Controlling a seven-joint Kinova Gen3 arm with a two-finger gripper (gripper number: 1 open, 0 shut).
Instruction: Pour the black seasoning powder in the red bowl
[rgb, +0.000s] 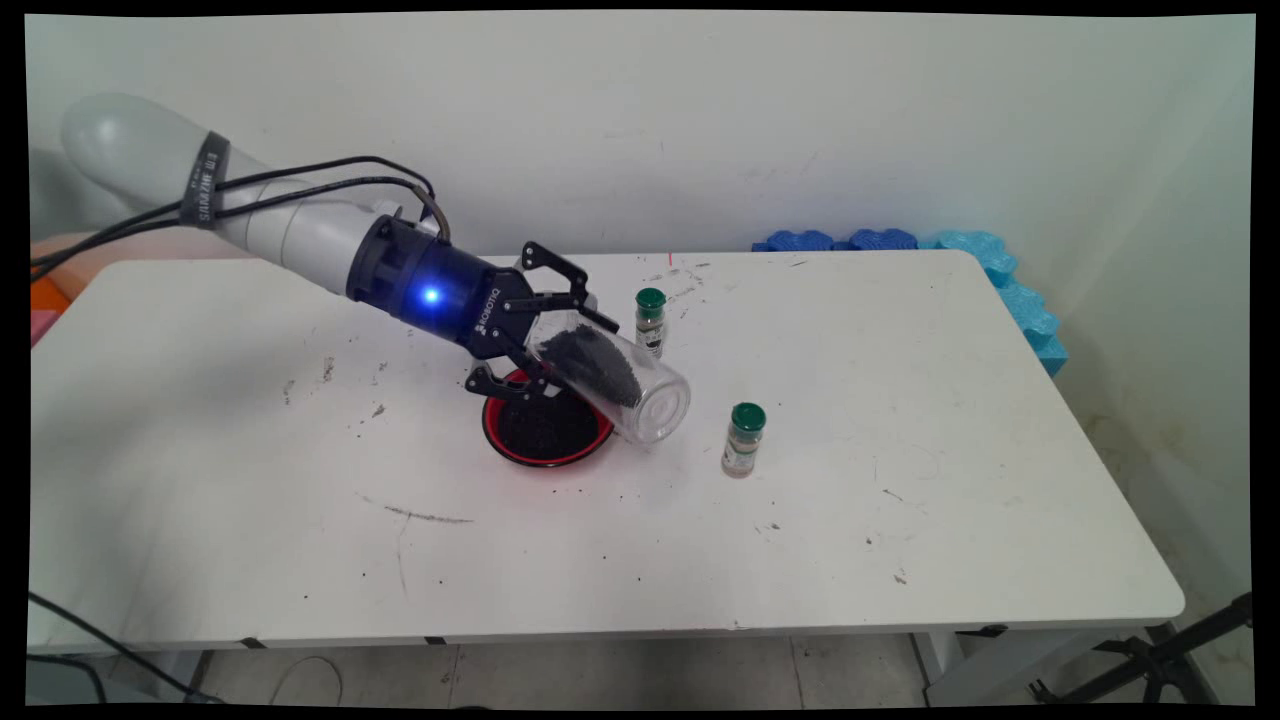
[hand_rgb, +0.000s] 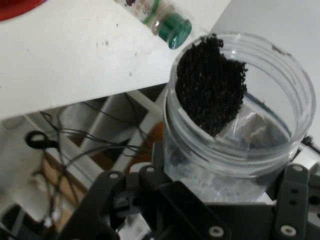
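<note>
Gripper fingers clamped on clear jar w/ black granules, jar tipped over red bowl on desk, two green-capped vials nearby.

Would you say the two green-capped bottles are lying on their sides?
No, both green-capped bottles stand upright on the table.

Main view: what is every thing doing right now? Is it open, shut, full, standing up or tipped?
gripper: shut on the clear jar, above the red bowl.
clear jar: tilted, no lid, black grains inside.
red bowl: upright on the table, black grains in it.
far green-capped bottle: upright, capped.
near green-capped bottle: upright, capped.
white table: speckled with dark bits.
</note>
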